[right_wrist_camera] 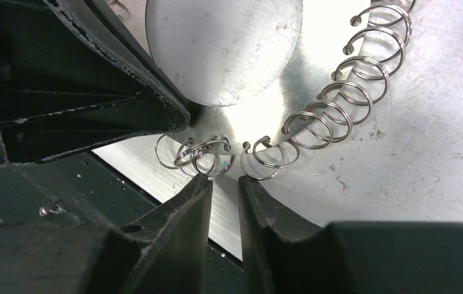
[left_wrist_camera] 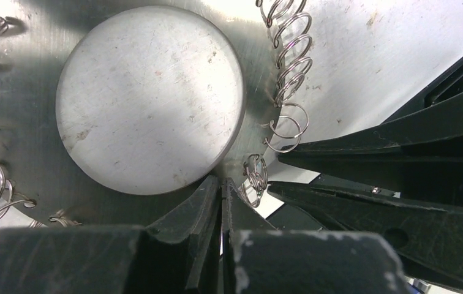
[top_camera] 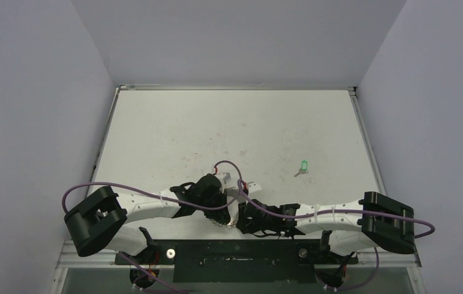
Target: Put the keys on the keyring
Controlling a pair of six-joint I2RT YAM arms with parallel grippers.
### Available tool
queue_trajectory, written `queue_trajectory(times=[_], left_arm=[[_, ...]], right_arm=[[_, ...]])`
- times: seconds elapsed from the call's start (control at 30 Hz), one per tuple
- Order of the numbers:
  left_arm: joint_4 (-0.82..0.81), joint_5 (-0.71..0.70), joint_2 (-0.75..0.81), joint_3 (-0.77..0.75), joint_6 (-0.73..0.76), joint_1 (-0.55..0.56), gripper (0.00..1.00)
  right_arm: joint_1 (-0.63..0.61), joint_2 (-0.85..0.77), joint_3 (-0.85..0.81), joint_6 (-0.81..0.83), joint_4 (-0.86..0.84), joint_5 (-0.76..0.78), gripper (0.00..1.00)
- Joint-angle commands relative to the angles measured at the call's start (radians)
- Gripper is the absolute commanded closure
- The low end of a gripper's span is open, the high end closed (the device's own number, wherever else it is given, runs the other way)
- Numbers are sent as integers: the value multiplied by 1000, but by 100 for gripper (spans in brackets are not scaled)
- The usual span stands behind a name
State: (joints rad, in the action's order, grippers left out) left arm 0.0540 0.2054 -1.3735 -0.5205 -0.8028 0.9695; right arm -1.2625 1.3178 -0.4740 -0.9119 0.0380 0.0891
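Note:
The keyring (left_wrist_camera: pixel 252 61) is a flat silvery band with an open centre, and wire loops (left_wrist_camera: pixel 291 67) line its outer edge. My left gripper (left_wrist_camera: pixel 222 182) is shut, its tips pinching the band at the inner rim. In the right wrist view my right gripper (right_wrist_camera: pixel 225 179) stands slightly open just below the loops (right_wrist_camera: pixel 204 156) with nothing between its fingers, and the left gripper's black fingers (right_wrist_camera: pixel 94 92) come in from the upper left. From above, both grippers meet over the keyring (top_camera: pixel 224 223) near the table's front. One of the keys, with a green head (top_camera: pixel 304 165), lies apart to the right.
The black base plate (top_camera: pixel 235 251) runs along the near edge right under the grippers, also seen as a dark strip (right_wrist_camera: pixel 63 196) below the ring. Purple cables (top_camera: pixel 229 165) loop over both wrists. White walls close in the table on three sides.

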Motion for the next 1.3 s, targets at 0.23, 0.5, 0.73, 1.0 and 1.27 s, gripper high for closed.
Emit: queue_trajectory(times=[0.23,0.5,0.73,1.0,1.27], left_arm=[[90,-55,32,-70,47,15,90],[86,-54,58,-61,35,15,85],[84,-47,55,-45,31,14,85],[88,-55,52,-35,30,14,85],[96,-64,58,-37,33,14,85]], right_arm=[[-12,-58,-5,82,-75,26,73],[-36,24,-33,99,-114,23,72],[-56,70,-89,95,-42,103,69],[-102,95,-183,140,94,209,69],[-165,178,-297,202,227,315,68]])
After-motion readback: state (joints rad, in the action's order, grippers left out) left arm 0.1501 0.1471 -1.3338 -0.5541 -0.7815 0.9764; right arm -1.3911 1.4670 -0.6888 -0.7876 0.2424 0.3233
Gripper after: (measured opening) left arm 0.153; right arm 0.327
